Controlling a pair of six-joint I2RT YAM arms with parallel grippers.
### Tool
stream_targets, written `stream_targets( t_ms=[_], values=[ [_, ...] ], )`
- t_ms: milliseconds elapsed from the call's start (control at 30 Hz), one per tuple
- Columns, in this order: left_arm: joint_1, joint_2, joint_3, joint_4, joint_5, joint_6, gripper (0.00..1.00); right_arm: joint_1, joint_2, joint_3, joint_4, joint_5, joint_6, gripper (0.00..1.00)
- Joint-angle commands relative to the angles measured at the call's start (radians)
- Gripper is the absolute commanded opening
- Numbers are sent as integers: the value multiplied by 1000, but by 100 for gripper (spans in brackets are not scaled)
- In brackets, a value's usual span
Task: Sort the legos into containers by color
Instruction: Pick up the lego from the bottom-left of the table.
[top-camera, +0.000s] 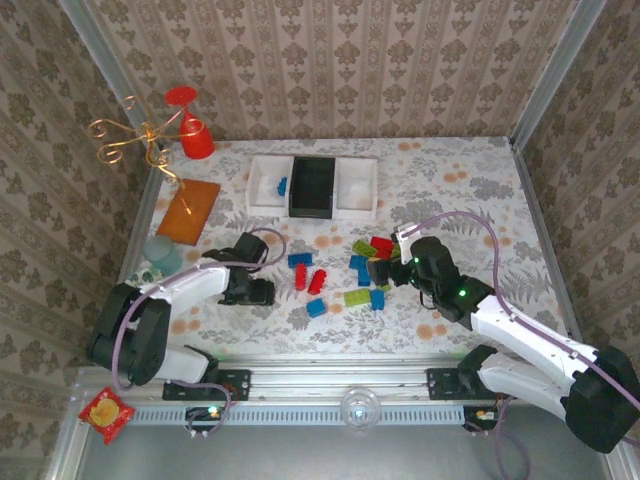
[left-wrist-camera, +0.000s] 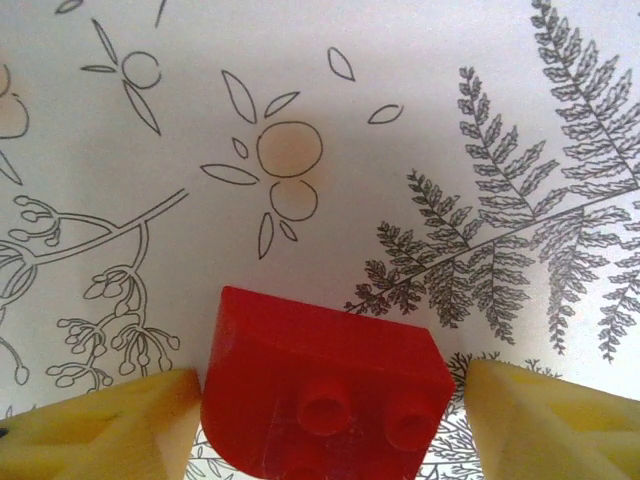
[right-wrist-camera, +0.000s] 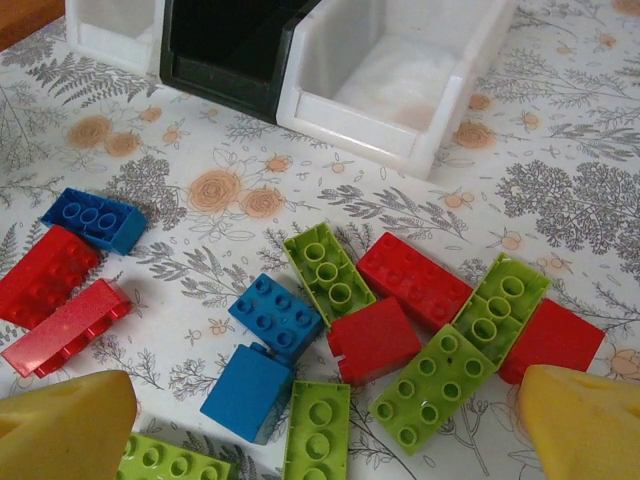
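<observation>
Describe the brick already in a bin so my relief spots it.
Three bins stand in a row at the table's far side. In the left white bin, against the wall nearest the black bin, lies a small blue lego. Unlike the loose legos, it sits inside a bin.

I work in bright, even light with faint, soft shadows; my overhead view is sharp, while my yellow fingertips (right-wrist-camera: 60, 425) blur close to the wrist cameras.

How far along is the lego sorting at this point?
Barely started: one blue brick lies in the left white bin. In hand: the left gripper brackets a red brick; the right gripper hangs open over the pile. Left: all other bricks, loose on the table.
</observation>
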Motion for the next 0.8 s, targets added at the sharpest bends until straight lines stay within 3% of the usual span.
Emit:
stream_targets(
  t_ms=[0,400,633,767],
  values=[
    [-9,25,-1,20,-5,-2,67,-7,-15,-13,23,-23,6,100],
    [-18,35,51,109,-72,3,49,-14,-9,-13,28,-34,13,100],
    [-57,24,153,109,-114,22,49,-14,-8,-11,29,-34,19,100],
    [-75,84,270,182,-85,46,50,-14,4,-7,40,-44,26,100]
  ],
)
